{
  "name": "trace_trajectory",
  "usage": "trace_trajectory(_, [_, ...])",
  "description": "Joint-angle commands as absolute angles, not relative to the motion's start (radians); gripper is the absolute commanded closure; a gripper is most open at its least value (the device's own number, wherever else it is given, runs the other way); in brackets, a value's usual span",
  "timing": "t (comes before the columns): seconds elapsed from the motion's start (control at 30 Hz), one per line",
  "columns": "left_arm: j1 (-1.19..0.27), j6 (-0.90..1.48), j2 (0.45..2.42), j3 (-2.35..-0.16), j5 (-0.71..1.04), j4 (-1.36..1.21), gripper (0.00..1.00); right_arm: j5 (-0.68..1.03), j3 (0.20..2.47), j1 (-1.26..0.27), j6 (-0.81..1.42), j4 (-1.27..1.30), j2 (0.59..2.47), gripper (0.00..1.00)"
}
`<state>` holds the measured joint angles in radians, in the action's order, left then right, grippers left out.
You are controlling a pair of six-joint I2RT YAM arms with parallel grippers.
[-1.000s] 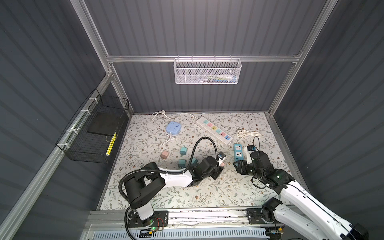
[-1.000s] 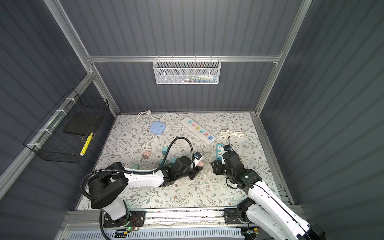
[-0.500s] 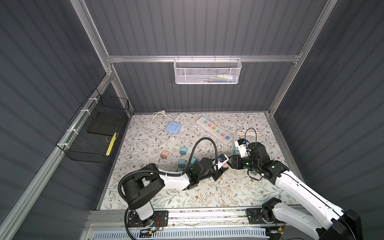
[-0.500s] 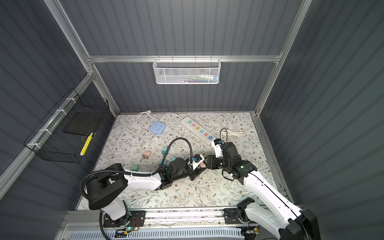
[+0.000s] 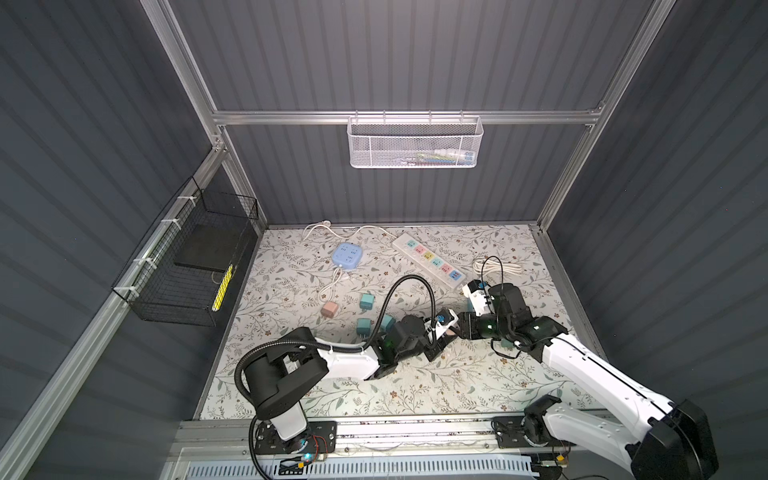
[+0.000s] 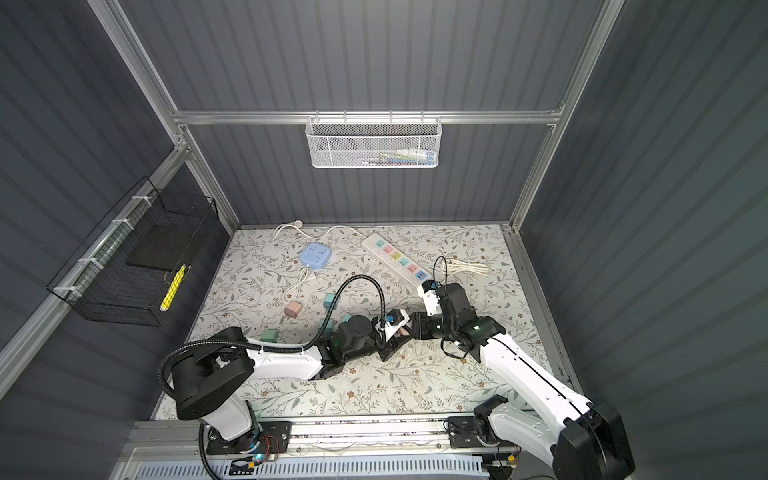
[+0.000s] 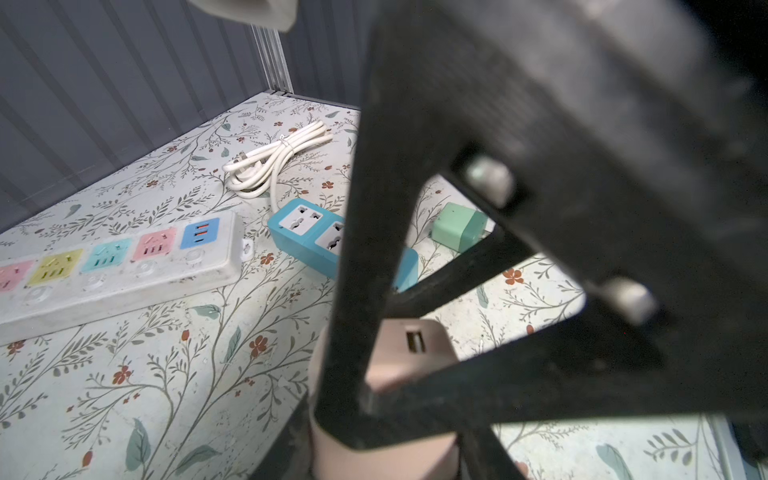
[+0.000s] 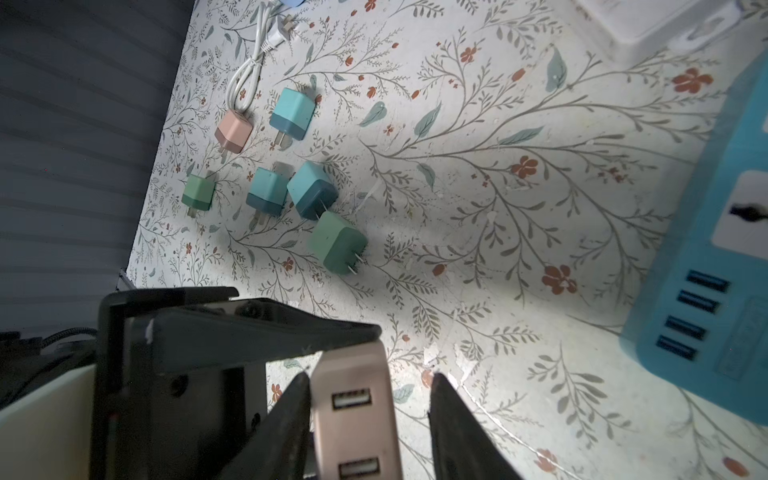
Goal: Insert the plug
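Floral mat (image 5: 415,386): left gripper (image 5: 444,334) clamps the pink plug (image 8: 353,399) near mat centre; right gripper (image 8: 370,376) fingers straddle its USB end, 1 touching, 1 apart; blue socket block (image 7: 305,235) lies nearby.

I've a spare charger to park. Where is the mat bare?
Bare: the front strip of mat along the front rail; the far right corner behind the coiled cable. Crowded: the loose plugs, left gripper and right gripper mid-mat.
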<state>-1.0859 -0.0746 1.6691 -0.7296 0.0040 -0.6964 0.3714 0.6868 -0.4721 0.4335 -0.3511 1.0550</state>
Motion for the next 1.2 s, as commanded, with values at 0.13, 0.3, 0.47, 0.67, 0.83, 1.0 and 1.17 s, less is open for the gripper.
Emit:
trace_trajectory(0.13, [-1.089,-0.089,1.641,-0.745,0.002,-0.721,0.77,0.392,0.686,-0.472,0.423,-0.344,1.078,0.56])
trace_trajectory(0.3, [-1.089,-0.094,1.644,-0.752,-0.006,-0.72,0.76,0.434,0.677,-0.471,0.436,-0.316,1.062,0.63])
trace_trajectory(0.47, [-1.089,-0.097,1.647,-0.761,-0.021,-0.713,0.7,0.444,0.674,-0.472,0.434,-0.318,1.06,0.72])
trace_trajectory(0.67, [-1.089,-0.071,1.635,-0.763,-0.062,-0.725,0.38,0.395,0.682,-0.472,0.435,-0.319,1.036,0.75])
trace_trajectory(0.83, [-1.089,-0.009,1.572,-0.737,-0.144,-0.738,0.25,0.216,0.723,-0.472,0.424,-0.361,1.024,0.75])
trace_trajectory(1.0, [-1.09,0.095,1.48,-0.652,-0.301,-0.789,0.19,-0.104,0.756,-0.458,0.416,-0.371,1.033,0.74])
trace_trajectory(1.17, [-1.089,0.134,1.411,-0.595,-0.322,-0.792,0.17,-0.294,0.79,-0.378,0.425,-0.4,1.098,0.75])
